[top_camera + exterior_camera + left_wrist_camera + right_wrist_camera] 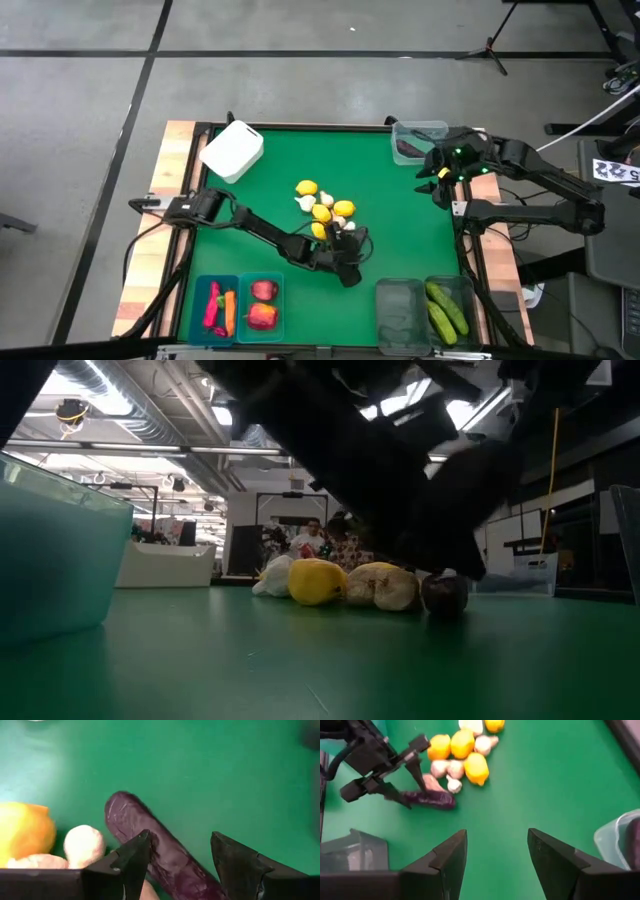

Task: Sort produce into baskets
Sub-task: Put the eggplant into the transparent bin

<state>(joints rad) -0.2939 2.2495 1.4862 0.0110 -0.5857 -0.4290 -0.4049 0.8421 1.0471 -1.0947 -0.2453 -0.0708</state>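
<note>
My left end effector (177, 865) straddles the eggplant (150, 845) on the worktop (400, 210), fingers spread, not yet clamped. Garlic (84, 845) sits just beside it; I risk pinching both. Right end effector (495, 860) hangs released near the tub (412, 141).

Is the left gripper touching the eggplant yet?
Cannot tell. In the left wrist view the left gripper straddles the eggplant; one finger overlaps its edge, but no contact shows plainly.
</note>
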